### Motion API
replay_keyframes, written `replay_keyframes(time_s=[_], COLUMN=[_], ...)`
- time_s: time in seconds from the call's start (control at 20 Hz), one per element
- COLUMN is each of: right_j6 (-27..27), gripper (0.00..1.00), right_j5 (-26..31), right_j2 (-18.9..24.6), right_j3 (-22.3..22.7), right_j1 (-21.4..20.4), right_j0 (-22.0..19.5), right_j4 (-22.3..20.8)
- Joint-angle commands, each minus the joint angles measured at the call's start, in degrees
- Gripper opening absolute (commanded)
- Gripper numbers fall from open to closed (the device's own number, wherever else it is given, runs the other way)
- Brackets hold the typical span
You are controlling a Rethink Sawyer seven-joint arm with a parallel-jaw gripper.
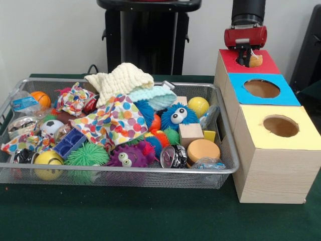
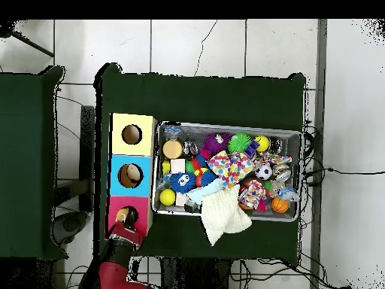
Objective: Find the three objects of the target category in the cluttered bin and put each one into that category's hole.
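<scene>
Three wooden boxes stand in a row beside the wire bin (image 1: 228,168): a red-topped box (image 1: 266,64), a blue-topped box (image 1: 288,93) and a yellow-topped box (image 1: 306,135), each with a round hole. My gripper (image 1: 244,56) is tilted over the red box's hole (image 2: 129,216). A small tan-orange object (image 1: 256,61) sits at the hole's edge, right against the gripper. Whether it is held cannot be made out. In the overhead view the gripper (image 2: 122,219) covers part of that hole.
The bin holds a wooden cube (image 1: 190,133), a tan disc (image 1: 203,149), a yellow ball (image 1: 198,106), a blue fuzzy toy (image 1: 176,115), a green spiky ball (image 1: 87,154), a dotted cloth (image 1: 113,120) and a cream knitted cloth (image 1: 120,80). Something tan lies inside the blue box's hole (image 2: 130,175).
</scene>
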Motion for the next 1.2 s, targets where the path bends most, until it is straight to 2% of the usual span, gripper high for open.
replay_keyframes(time_s=[0.05,0.1,0.15,0.35,0.4,0.45,0.55,0.6,0.7,0.75,0.8,0.9,1.0,1.05,1.2], right_j6=[-5.87,-6.29,-5.74,-1.9,-1.7,-1.07,-1.12,-1.18,-3.16,-2.64,-1.43,-0.93,-3.42,-3.88,1.6], gripper=[0.0,0.0,0.0,0.0,0.0,0.0,0.0,0.0,0.0,0.0,0.0,0.0,0.0,0.0,0.0], right_j5=[29.44,29.13,28.24,23.65,22.97,22.19,21.75,21.81,23.99,23.68,23.2,22.95,23.8,22.11,11.85], right_j2=[12.66,12.13,12.66,13.15,12.63,12.88,12.53,12.9,11.9,12.8,12.39,12.78,10.53,9.47,7.85], right_j3=[-4.38,-4.39,-4.33,-4.27,-4.44,-4.62,-5.21,-5.41,-5.75,-5.92,-5.73,-5.96,-6.63,-6.94,-6.74], right_j1=[15.27,15.21,15.28,16.75,17.12,17.52,18.27,18.37,18.3,18.51,18.89,19.22,19.69,20.11,22.46], right_j0=[3.25,4.02,2.53,1.37,2.39,1.54,1.96,0.8,2.57,0.24,1.82,0.79,5.89,8.24,15.35], right_j4=[-3.52,-3.04,-5.78,-8.34,-7.2,-8.85,-9.01,-11.3,-8.92,-12.81,-9.49,-11.42,-4.96,-2.75,7.95])
